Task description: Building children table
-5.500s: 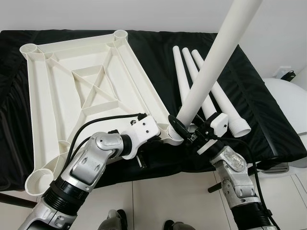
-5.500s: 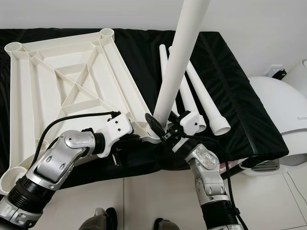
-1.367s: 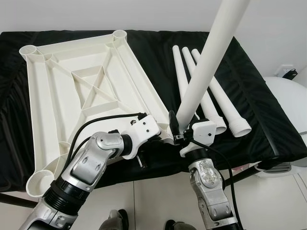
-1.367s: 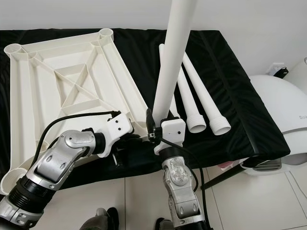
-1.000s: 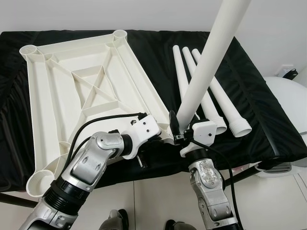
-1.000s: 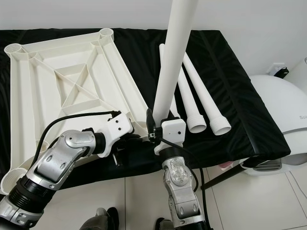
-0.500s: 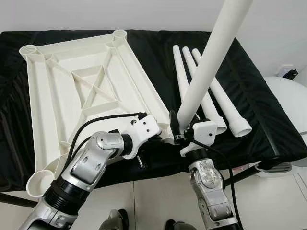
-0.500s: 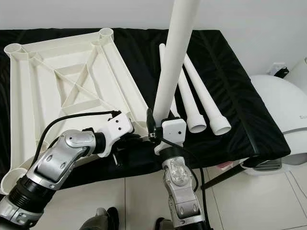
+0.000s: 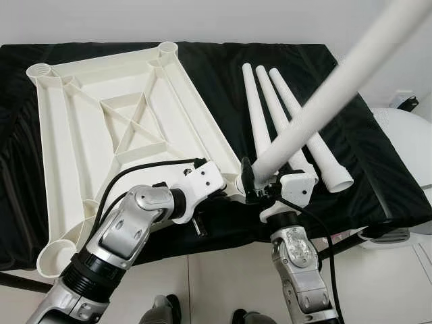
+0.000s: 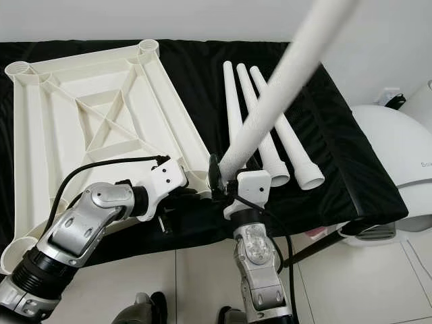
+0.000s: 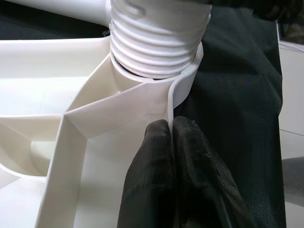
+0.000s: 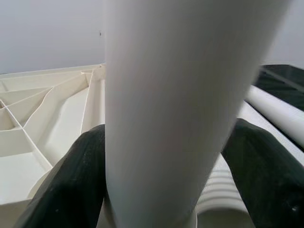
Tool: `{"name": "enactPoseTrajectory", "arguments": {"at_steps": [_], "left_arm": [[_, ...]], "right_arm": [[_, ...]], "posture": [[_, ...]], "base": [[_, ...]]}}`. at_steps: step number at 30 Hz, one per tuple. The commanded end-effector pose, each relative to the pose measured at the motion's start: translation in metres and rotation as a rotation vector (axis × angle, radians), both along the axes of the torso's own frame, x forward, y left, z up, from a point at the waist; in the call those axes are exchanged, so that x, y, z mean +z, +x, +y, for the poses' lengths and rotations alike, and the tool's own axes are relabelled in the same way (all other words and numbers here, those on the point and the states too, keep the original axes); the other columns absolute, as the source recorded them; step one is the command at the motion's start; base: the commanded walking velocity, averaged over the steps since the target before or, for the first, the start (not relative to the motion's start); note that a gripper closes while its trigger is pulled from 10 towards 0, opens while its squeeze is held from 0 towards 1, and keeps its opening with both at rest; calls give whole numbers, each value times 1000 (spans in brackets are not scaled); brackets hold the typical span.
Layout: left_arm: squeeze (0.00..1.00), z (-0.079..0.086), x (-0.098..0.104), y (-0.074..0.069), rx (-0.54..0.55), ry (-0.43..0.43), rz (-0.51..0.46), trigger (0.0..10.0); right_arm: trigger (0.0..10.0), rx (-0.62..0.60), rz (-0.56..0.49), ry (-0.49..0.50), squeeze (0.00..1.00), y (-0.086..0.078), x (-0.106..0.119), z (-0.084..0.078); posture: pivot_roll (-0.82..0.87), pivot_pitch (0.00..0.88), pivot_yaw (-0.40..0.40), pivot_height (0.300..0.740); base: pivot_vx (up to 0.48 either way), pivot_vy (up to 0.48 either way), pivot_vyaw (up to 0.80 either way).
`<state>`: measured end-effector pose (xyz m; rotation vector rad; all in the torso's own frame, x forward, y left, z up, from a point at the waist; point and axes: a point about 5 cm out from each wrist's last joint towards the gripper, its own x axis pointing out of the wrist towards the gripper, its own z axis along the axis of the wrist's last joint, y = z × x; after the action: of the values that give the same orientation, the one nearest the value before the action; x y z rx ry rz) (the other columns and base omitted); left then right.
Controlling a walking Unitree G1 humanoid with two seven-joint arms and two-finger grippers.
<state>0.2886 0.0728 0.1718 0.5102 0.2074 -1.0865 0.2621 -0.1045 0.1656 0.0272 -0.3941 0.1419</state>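
One leg (image 9: 317, 108) in right claw (image 9: 260, 183).

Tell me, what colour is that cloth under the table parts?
Black cloth, clearest in the left eye view.

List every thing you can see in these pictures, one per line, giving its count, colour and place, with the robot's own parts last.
tabletop: one, white, underside up on the cloth, robot's left.
held leg: one, white, tilted, threaded end at the tabletop's near corner socket.
spare legs: three, white, lying side by side on the cloth, right of the tabletop.
cloth: one, black, covering the work surface.
appliance: one, white, rounded, far right.
left gripper: jaws pinching the tabletop's rim.
right gripper: jaws around the held leg.
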Motion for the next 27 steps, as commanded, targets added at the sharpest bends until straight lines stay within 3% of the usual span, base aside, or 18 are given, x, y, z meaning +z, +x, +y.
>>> {"name": "enactPoseTrajectory", "arguments": {"at_steps": [1, 10, 11, 27], "left_arm": [[0, 7, -15, 3, 72, 39, 54, 10000], [0, 6, -15, 2, 74, 35, 55, 10000], [0, 5, -15, 2, 75, 33, 55, 10000], [0, 7, -15, 2, 82, 32, 61, 10000]], "right_arm": [[10000, -28, 83, -7, 0, -1, -17, -7], [10000, -9, 76, -21, 0, 1, -16, -8], [0, -7, 60, -16, 0, 1, -13, -9], [196, 16, 58, -10, 0, 5, -10, -10]], "posture": [[-12, 185, -2, 740], [-13, 182, -8, 740], [-13, 182, -8, 740], [-10, 195, -9, 740]], "base": [[0, 0, 0], [0, 0, 0], [0, 0, 0], [0, 0, 0]]}}
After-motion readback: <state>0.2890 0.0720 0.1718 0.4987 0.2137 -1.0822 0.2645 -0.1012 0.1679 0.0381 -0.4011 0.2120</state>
